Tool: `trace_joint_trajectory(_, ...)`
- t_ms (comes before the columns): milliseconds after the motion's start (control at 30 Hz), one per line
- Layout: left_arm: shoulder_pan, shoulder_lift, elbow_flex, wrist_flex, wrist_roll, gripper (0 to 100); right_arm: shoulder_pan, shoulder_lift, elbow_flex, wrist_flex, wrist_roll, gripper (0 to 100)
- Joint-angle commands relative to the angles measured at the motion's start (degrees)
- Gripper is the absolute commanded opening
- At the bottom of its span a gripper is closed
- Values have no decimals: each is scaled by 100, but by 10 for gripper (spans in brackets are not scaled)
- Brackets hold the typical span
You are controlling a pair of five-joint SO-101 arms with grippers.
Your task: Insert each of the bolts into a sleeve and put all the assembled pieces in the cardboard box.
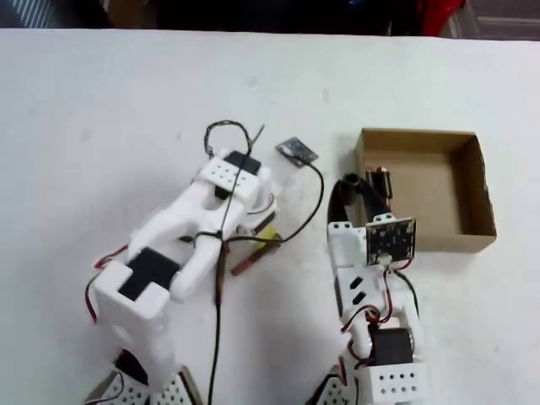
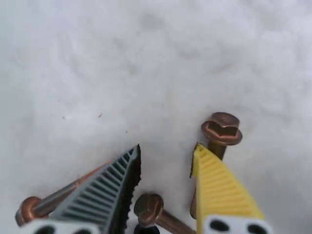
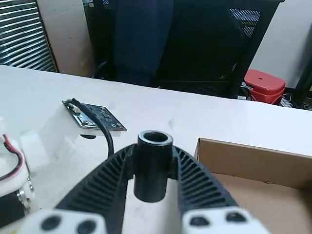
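Right hand (image 3: 153, 155) grips an upright black cylindrical sleeve (image 3: 154, 170) beside the brown cardboard box (image 3: 253, 158). Left hand (image 2: 166, 148) is spread wide over copper-coloured metal bolts (image 2: 222, 129).

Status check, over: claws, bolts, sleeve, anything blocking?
Left claw open, low over three loose bolts. Right claw shut on upright sleeve, beside cardboard box. Circuit board and cable lie between arms.

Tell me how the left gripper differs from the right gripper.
The left gripper is open and empty; the right gripper is shut on a black sleeve. The left gripper hangs over bolts on the table; the right gripper is by the cardboard box. The left gripper has one yellow finger, the right gripper only black ones. Both have ribbed fingers.
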Motion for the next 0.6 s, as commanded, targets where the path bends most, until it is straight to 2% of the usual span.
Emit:
trace_joint_trajectory(0, 101, -444, -281, 35, 62, 199, 48, -84, 53, -136, 9, 18)
trace_joint_trajectory(133, 321, -673, -273, 290, 62, 199, 48, -84, 53, -136, 18, 18)
trace_joint_trajectory(333, 629, -681, -246, 255, 62, 199, 48, -84, 53, -127, 18, 18)
trace_joint_trajectory(567, 629, -673, -105, 281, 62, 199, 48, -84, 53, -57, 18, 19)
